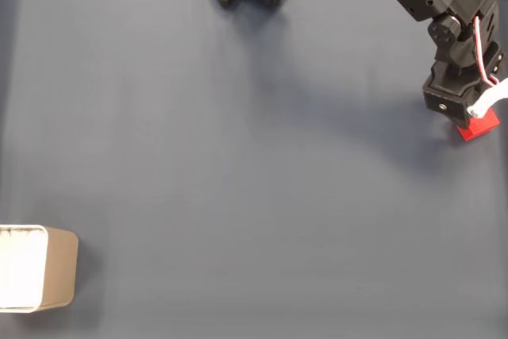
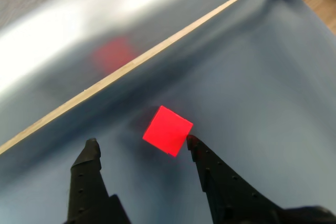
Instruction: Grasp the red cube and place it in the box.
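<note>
While the box (image 1: 57, 267) sits well apart, the spread tool (image 2: 142, 145) flanks the red cube (image 2: 167, 130).

The red cube (image 1: 481, 127) sits flat on the tabletop (image 1: 238, 156) at the right edge of the fixed view, turned corner-on in the wrist view. The box (image 1: 57, 267), tan with a white interior, stands well apart at the lower left edge, its opening facing up.

The red cube (image 2: 167, 130) is bright plain red, just ahead of the black fingers (image 2: 220, 182) of the gripper (image 2: 142, 144). The mat (image 1: 238, 156) is plain dark blue-grey with a tan edge strip (image 2: 131, 66). The box (image 1: 59, 267) is tan outside and white inside.
</note>
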